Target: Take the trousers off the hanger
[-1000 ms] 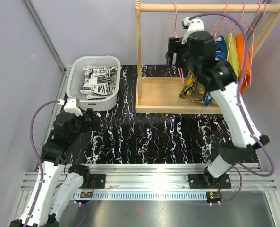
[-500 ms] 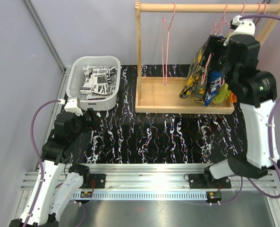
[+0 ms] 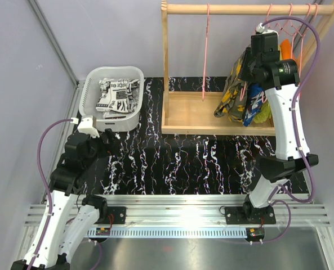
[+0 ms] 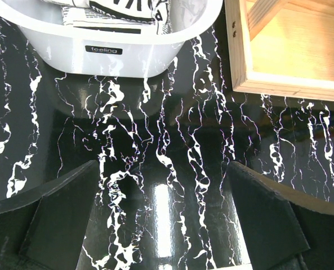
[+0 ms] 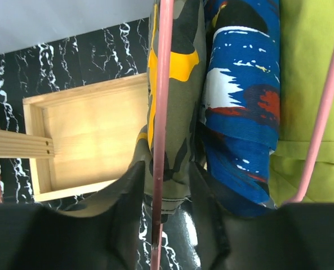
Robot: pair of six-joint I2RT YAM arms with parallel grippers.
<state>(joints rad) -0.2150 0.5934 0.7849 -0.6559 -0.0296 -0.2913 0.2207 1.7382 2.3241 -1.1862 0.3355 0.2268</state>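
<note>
One pair of small black-white-grey trousers point(image 3: 115, 94) in the one white plastic basket point(image 3: 130, 121), four pairs on pink wire hangers point(image 5: 162, 84), olive camouflage trousers point(image 5: 178, 107) beside blue printed trousers point(image 5: 243, 95), right claw point(image 5: 167, 177) around the camouflage pair, unclear whether pinching, left claw point(image 4: 161, 219) spread wide above black marbled worktop point(image 4: 172, 140).

Left arm point(image 3: 65, 180): folded low near its base, elbow bent, wrist tipped down. Left hand point(image 4: 164, 214) hangs well above the surface point(image 4: 172, 146), fingers spread wide, nothing between them.

Right arm point(image 3: 285, 124): stretched up and far forward, forearm near upright, wrist at the top. Right hand point(image 5: 164, 208): fingers drawn in close, straddling the camouflage trousers point(image 5: 175, 140) and a hanger wire point(image 5: 162, 84). Can't tell whether they actually pinch.
</note>
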